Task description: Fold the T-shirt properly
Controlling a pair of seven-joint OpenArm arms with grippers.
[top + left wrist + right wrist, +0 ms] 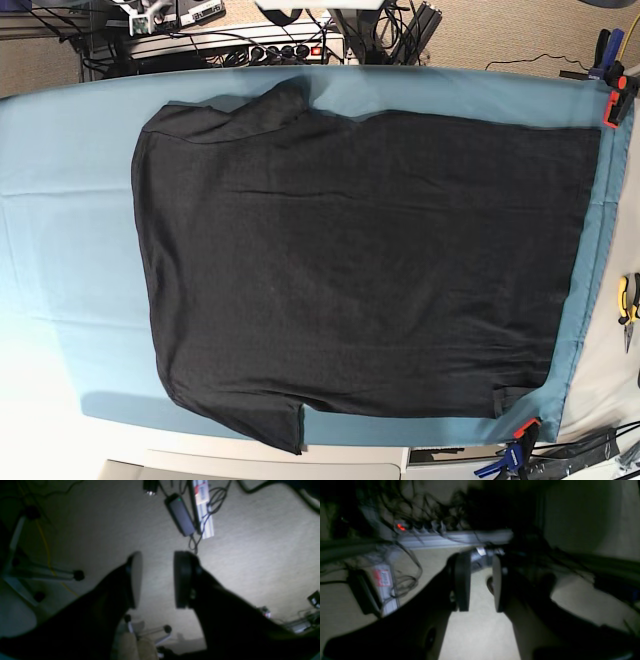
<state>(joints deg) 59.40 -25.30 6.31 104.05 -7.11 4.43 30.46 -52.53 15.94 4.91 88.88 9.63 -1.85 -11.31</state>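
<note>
Left gripper [157,580]: the two dark pads are held apart with a clear gap, and nothing is gripped; only pale carpet [250,555] is seen between them. It is pointed at the floor, off the table. Beyond the pads, a black power brick [180,515] with a green light and a white strip-like object [205,507] tangled in cables are seen on the carpet. Chair legs on castors [78,575] are seen to one side.

Right gripper [481,580]: the pads are set parallel with a narrower gap, and nothing is caught between them; carpet is visible through the gap. The view is dark and blurred. A grey power strip [455,538] with a red lit switch [400,526] is made out beyond the fingertips, among cables.

Only the right gripper's fingertips are seen in the base view, at the top edge, left of centre; the left gripper is out of view.

T-shirt [360,270]: it is laid out flat on the teal table cloth [70,200], plain black side up, and most of the cloth is covered by it. The collar end is turned to the base view's left, the hem to the right, near the cloth's right edge. One sleeve is seen at the far edge, the other at the near edge. A small corner is folded over at the near right of the hem. Clamps [612,105] are seen at the cloth's right corners.
</note>
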